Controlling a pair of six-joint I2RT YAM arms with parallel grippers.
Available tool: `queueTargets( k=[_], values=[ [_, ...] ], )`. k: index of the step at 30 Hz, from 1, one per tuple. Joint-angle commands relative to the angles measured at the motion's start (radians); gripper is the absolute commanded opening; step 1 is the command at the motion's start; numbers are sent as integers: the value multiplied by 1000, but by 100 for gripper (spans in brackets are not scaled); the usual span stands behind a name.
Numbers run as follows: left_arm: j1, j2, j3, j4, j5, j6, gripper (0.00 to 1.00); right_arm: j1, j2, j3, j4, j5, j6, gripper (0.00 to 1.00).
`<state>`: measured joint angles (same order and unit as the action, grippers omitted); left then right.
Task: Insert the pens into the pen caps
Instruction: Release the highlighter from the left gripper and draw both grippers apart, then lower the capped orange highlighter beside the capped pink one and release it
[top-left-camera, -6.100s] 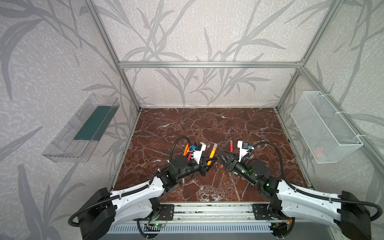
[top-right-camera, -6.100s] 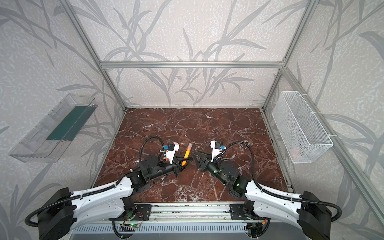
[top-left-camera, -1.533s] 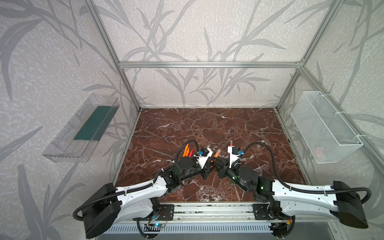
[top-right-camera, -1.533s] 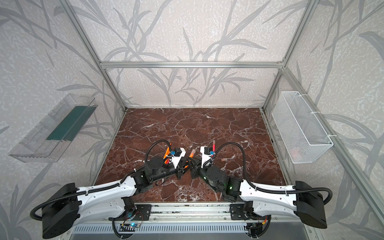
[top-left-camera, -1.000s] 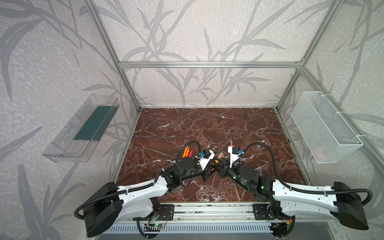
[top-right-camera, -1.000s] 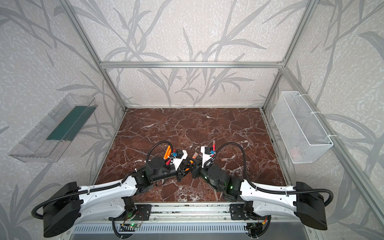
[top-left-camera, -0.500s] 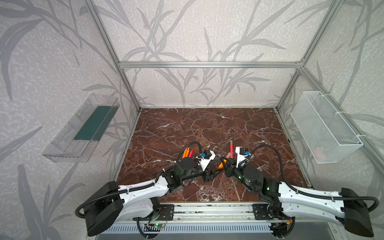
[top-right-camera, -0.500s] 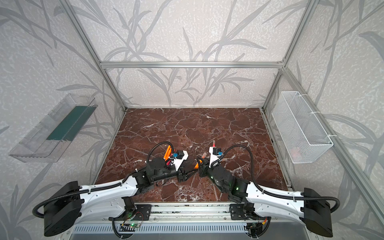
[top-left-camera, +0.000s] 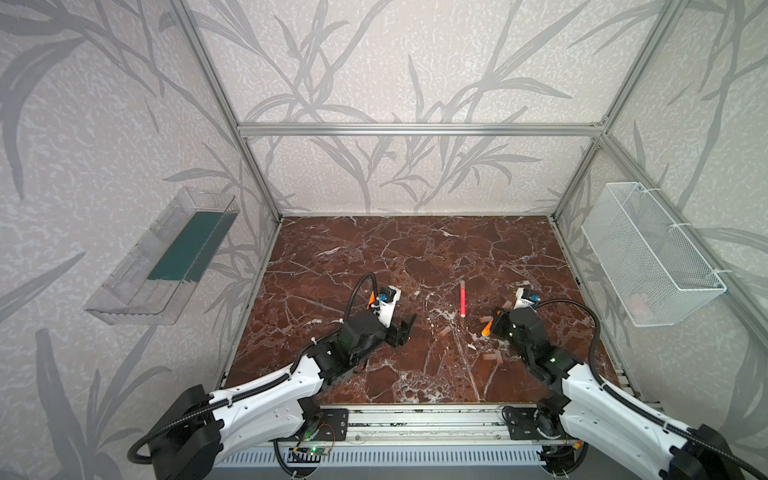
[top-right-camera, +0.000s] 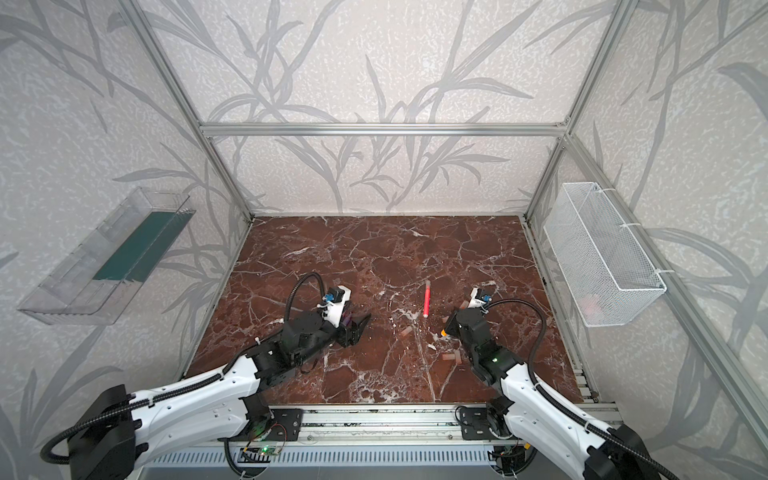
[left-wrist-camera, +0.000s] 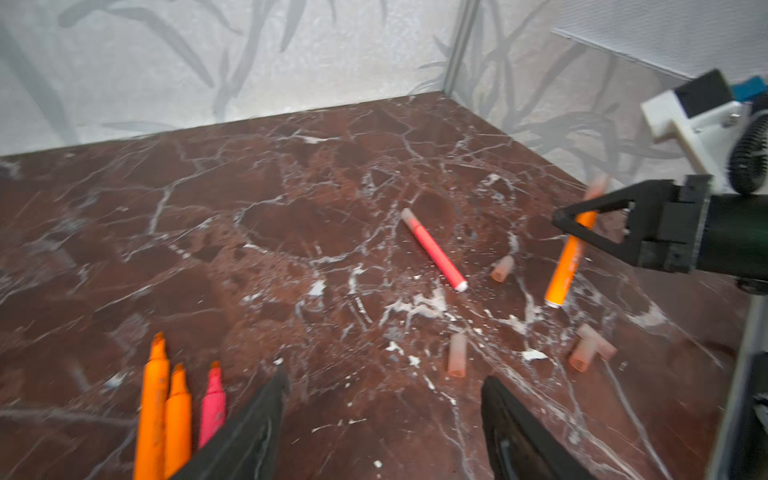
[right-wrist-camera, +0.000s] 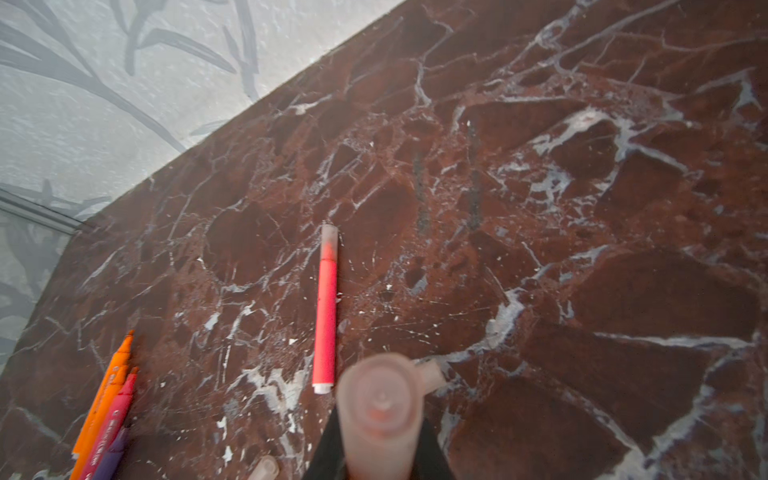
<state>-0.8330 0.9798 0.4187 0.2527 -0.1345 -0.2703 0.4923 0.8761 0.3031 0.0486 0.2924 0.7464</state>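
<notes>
- The right gripper (left-wrist-camera: 578, 226) squeezes an orange pen (left-wrist-camera: 565, 270) tight and holds it almost upright above the marble table (left-wrist-camera: 291, 187), likely so the cap (right-wrist-camera: 380, 409) on its top end can be pushed on snug.
- The left gripper (left-wrist-camera: 384, 378) has its jaws spread wide and holds nothing (free to grab the next pen).
- Just beside it lie the bare pens (left-wrist-camera: 178, 411), side by side, tips pointing away.
- Four loose caps (left-wrist-camera: 457, 355) wait on the marble between the two grippers.
- Farther out lies a capped pink-red pen (left-wrist-camera: 434, 249), apart from the rest, looking finished.
</notes>
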Motion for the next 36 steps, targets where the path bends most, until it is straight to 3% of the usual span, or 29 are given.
queueTargets(
  k=[1, 8, 20, 30, 36],
  values=[
    [48, 19, 2, -133, -83, -102, 75, -53, 115, 76, 14, -167, -46, 3],
    [72, 136, 51, -222, -129, -163, 69, -110, 423, 213, 110, -330, -70, 0],
    [78, 259, 116, -332, -168, -182, 65, -197, 769, 473, -75, -404, -157, 1],
    [78, 272, 105, -343, -189, -205, 64, -213, 824, 538, -107, -396, -179, 24],
    [77, 272, 83, -328, -205, -211, 64, -213, 806, 532, -96, -383, -172, 31]
  ],
)
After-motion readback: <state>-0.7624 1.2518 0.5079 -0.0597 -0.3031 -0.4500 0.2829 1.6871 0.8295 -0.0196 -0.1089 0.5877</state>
